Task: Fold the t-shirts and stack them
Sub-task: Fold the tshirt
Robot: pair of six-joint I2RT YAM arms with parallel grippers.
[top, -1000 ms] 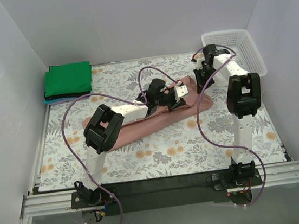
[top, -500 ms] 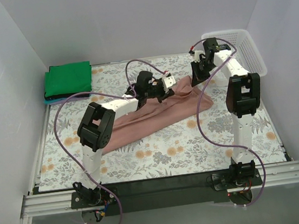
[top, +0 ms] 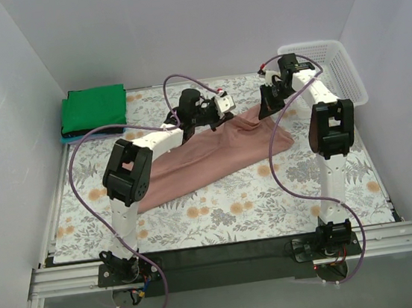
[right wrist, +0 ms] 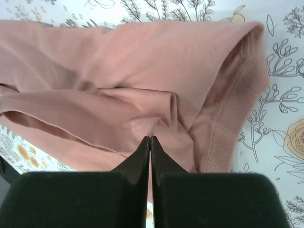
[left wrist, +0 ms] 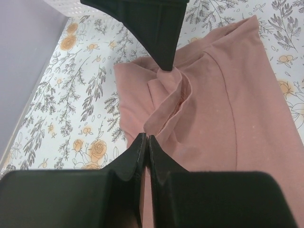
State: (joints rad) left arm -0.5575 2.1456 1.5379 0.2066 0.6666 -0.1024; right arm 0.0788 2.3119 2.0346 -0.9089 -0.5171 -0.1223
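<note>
A dusty pink-brown t-shirt (top: 214, 157) lies stretched across the floral cloth, its far edge lifted. My left gripper (top: 215, 115) is shut on a fold at the shirt's far edge (left wrist: 164, 111). My right gripper (top: 266, 107) is shut on the shirt's far right corner (right wrist: 156, 118); the ribbed collar (right wrist: 228, 123) shows beside it. The right gripper's finger hangs in the left wrist view (left wrist: 159, 33). A bright green folded t-shirt (top: 94, 109) sits on a stack of folded shirts at the far left corner.
A white mesh basket (top: 330, 60) stands at the far right corner, close behind the right arm. The floral table cloth (top: 235, 203) covers the table. White walls enclose the left, back and right sides.
Both grippers have moved toward the back of the table, pulling the pink-brown shirt's far edge with them. The shirt's far edge is lifted higher than before.
</note>
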